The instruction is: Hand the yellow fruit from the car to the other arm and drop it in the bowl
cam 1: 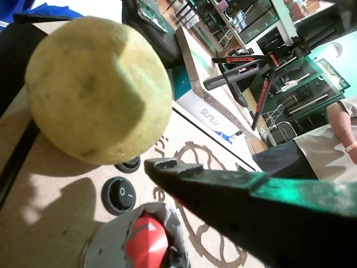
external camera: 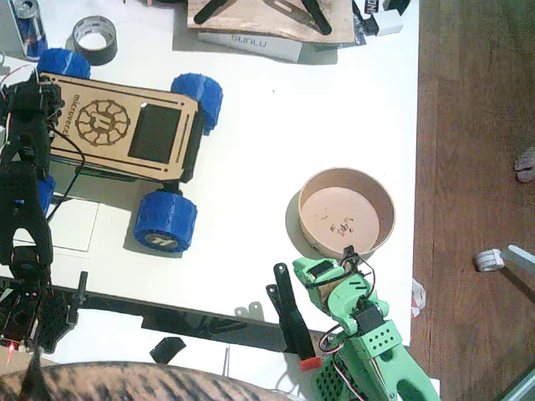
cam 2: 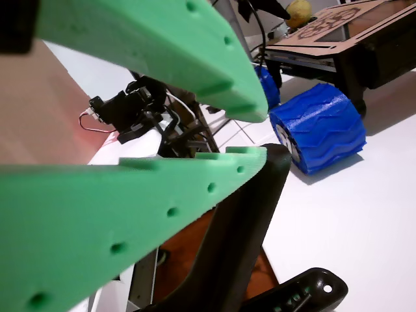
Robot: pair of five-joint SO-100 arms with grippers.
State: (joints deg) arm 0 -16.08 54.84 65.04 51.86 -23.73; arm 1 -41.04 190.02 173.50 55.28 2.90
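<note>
Dimpled round yellow fruit (cam 1: 97,89) over plywood car (cam 1: 50,184).

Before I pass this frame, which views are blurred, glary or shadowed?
Fixed view: evenly lit, slightly soft; the bowl and the car cast short shadows. In a wrist view the yellow fruit is large at the upper left, reasonably sharp, throwing a shadow on the plywood, with the near jaw blurred. In a wrist view the right gripper is close and soft-edged.

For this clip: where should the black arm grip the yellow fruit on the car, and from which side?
Across the widest part of the fruit, from above. It is roundish with no handle and sits on the car's flat deck, so probably only its sides are free. The left gripper's one visible finger is beside it, apart from it.
</note>
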